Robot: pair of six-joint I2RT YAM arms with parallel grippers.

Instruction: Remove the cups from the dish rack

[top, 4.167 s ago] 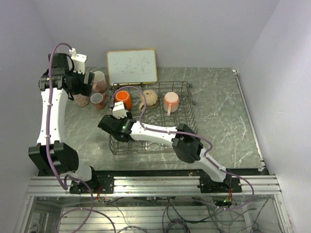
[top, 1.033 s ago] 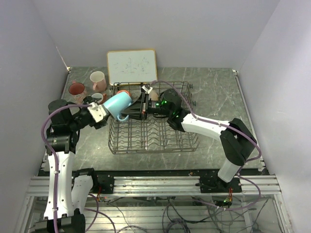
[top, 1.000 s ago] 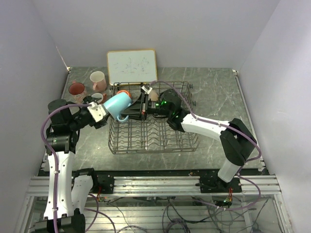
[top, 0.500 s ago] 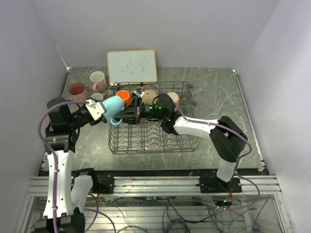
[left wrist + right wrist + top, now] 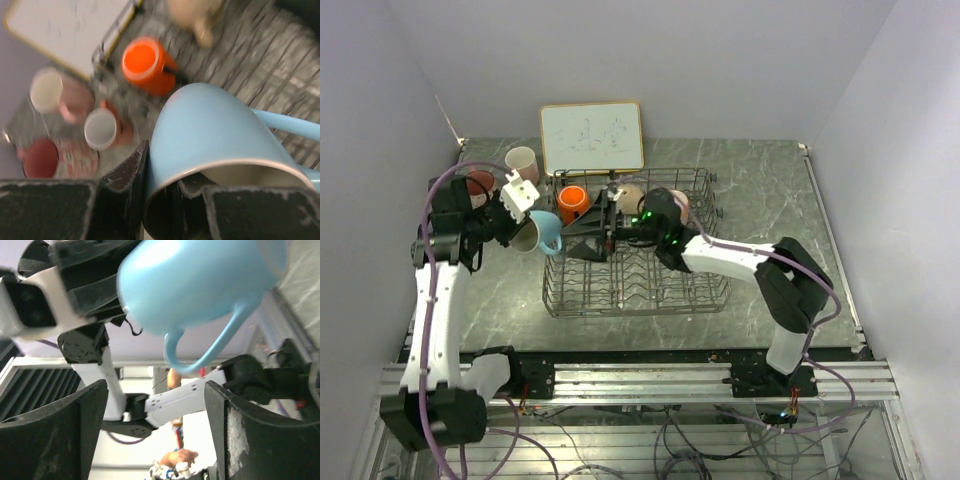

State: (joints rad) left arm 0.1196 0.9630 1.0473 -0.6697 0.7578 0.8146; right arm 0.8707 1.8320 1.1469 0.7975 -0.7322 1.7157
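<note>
My left gripper point(image 5: 523, 230) is shut on the rim of the light blue cup point(image 5: 544, 233), which hangs just left of the dish rack point(image 5: 640, 302). In the left wrist view one finger point(image 5: 131, 167) presses the outside of the blue cup point(image 5: 220, 125) and the other sits inside it. My right gripper point(image 5: 580, 240) stands open over the rack's left end, close to the cup's handle. The right wrist view has the blue cup point(image 5: 195, 280) beyond the spread fingers point(image 5: 75, 430), free of them. An orange cup point(image 5: 572, 203), a tan cup point(image 5: 628, 197) and a pink cup point(image 5: 676, 203) lie in the rack.
A pink cup point(image 5: 523, 161) and a dark red cup point(image 5: 478, 182) stand on the table at the far left; the left wrist view adds a small cup point(image 5: 101, 129) between them. A wood-framed whiteboard point(image 5: 592, 136) leans behind the rack.
The right gripper has opened and let go of the blue cup. The left gripper has shut on its rim and drawn it left and back, off the rack.
</note>
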